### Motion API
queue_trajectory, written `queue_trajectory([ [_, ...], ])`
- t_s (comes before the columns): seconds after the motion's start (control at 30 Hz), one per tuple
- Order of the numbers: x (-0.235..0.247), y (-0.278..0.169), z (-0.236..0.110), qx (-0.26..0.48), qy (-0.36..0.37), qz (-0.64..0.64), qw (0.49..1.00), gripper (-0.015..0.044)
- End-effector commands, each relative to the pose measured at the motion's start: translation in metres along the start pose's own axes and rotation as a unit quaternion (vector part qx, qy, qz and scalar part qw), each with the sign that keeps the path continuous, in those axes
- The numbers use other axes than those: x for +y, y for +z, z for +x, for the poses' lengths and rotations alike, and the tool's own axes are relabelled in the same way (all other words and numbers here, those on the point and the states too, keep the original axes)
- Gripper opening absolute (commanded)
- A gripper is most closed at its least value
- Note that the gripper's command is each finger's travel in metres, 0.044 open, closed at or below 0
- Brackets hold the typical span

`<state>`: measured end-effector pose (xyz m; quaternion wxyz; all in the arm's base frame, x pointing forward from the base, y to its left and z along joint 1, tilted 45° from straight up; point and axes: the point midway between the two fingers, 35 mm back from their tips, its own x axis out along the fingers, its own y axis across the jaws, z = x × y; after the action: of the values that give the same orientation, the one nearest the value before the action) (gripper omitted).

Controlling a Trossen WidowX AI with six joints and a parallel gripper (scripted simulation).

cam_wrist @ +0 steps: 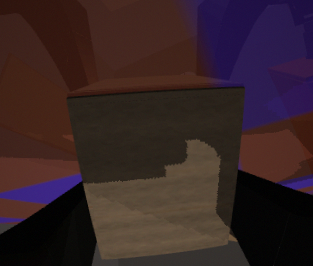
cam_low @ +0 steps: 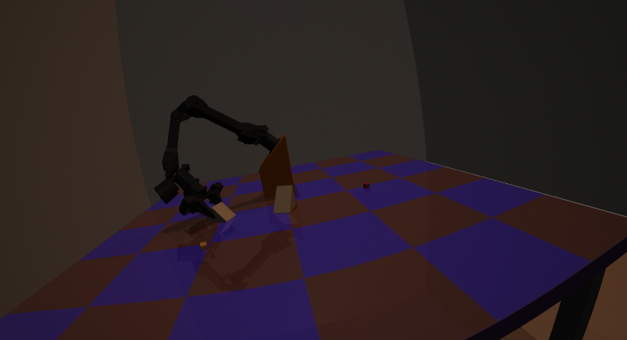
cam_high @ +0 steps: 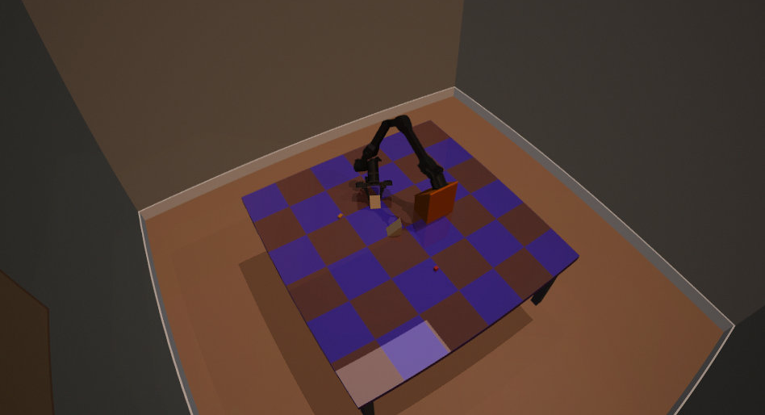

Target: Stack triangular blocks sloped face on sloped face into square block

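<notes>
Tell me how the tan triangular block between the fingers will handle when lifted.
The triangular block looks rigid, with crisp flat faces, so it likely won't deform. The gripper seems to press on flat parallel sides, so the hold is probably stable. Its sloped face could make it tip or slide if set down off-square.

Your hand (cam_low: 209,206) sits low over the checkered purple-and-brown worktop (cam_high: 484,295), its fingers closed against the sides of a tan triangular wooden block (cam_high: 375,200), so nothing more fits between them. Just beside it, toward the arm's base, stand the second tan triangular block (cam_high: 394,227) and, behind that, a tall upright orange panel (cam_high: 438,203); the gap between those two is tight. A tiny orange cube (cam_high: 340,215) lies near on the other side. A small red cube (cam_high: 436,268) sits well apart.
</notes>
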<state>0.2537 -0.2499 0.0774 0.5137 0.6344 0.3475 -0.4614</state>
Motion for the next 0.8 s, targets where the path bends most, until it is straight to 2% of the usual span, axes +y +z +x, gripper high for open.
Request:
queue_trajectory([
  [0.0, 0.000, 0.000, 0.000, 0.000, 0.000, 0.000, 1.000, 0.0157],
  [0.2, 0.003, -0.011, -0.011, 0.000, 0.000, 0.000, 1.000, 0.0000],
  [0.77, 0.001, -0.069, -0.069, 0.002, 0.001, 0.000, 1.000, 0.0000],
])
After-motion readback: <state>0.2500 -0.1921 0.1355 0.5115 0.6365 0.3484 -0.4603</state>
